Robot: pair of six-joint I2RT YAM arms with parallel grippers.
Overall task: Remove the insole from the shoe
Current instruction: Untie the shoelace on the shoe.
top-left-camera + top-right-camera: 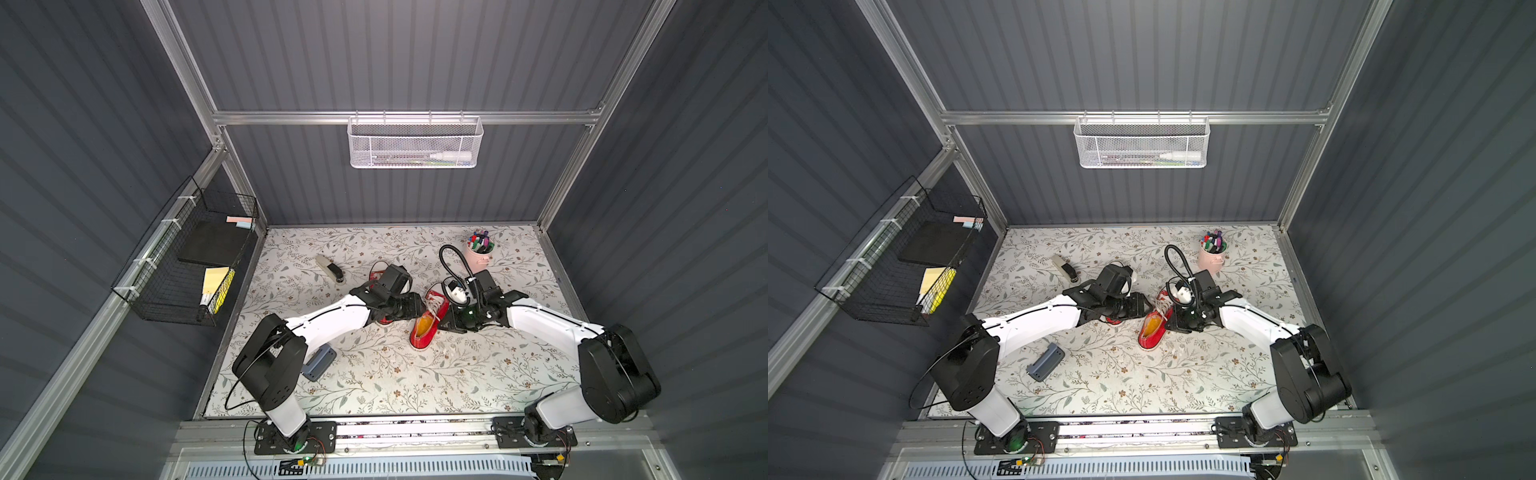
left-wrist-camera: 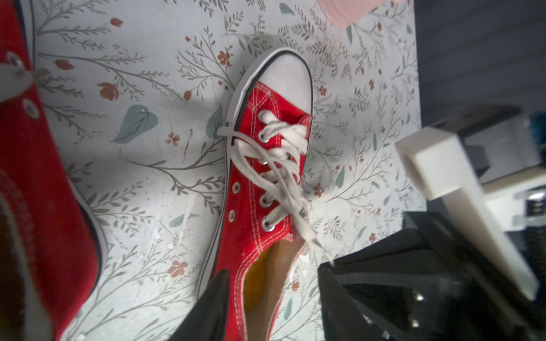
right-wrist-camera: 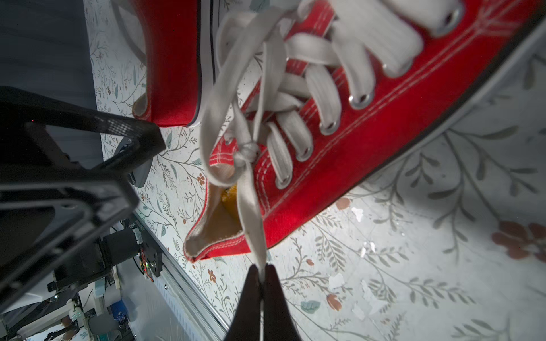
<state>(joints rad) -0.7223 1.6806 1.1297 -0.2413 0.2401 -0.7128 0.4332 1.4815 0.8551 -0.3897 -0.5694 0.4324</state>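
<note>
While the insole lies seated inside the red shoe, its yellow surface seen through the opening between the jaws of the left tool, nothing of it is gripped. The left tool's jaws are held apart, one to each side of the shoe's heel end; whether the canvas is touched cannot be told. The right tool is closed tight on the free end of a white lace, which is drawn straight from its tips to the knot ahead of it, over the tongue. The shoe is rested sole down on the bench and is secured by nothing except that lace.

Several faults are judged possible. If the lace is pulled hard, the knot may be undone, or the shoe dragged and tipped toward the right tool, so that the opening is carried out from between the left tool's jaws. Because the lace passes over the front edge of the opening, it may be caught with the insole when the left tool is closed. If the jaws are lowered as they stand, the collar may be pinched instead of the insole's edge. Since the shoe is unclamped, it may be lifted whole with the insole. A second red shoe, just beside the left tool, may be knocked.
</note>
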